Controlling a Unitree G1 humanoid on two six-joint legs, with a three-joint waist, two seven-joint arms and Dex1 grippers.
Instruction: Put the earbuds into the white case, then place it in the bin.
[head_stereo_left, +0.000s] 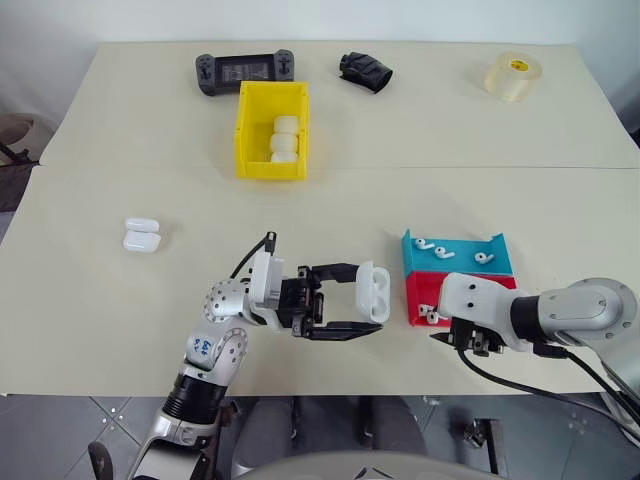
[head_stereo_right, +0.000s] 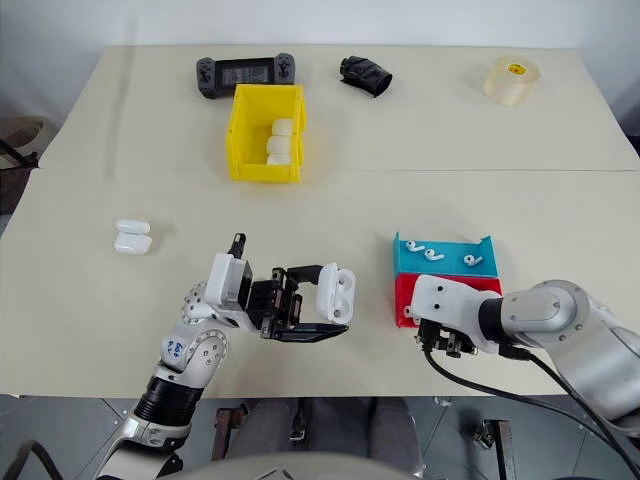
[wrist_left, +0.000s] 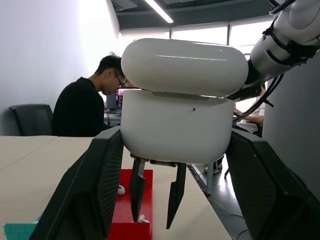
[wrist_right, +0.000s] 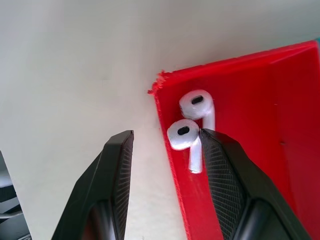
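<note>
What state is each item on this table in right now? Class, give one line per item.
Held white case: lid open, clamped in the shut left tool.
Right tool: open, empty, straddling the red tray's wall.
Red tray: holds two earbuds.
Teal tray: holds three earbuds.
Yellow bin: holds closed white cases.
Spare case: lying on the table, lid open.

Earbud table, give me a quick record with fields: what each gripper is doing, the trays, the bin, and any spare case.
left gripper: shut on white case, lid open
right gripper: open, over edge of red tray; nothing held
red tray: two earbuds
teal tray: three earbuds
yellow bin: white cases inside
spare case: on table at left, apart from both grippers
</note>
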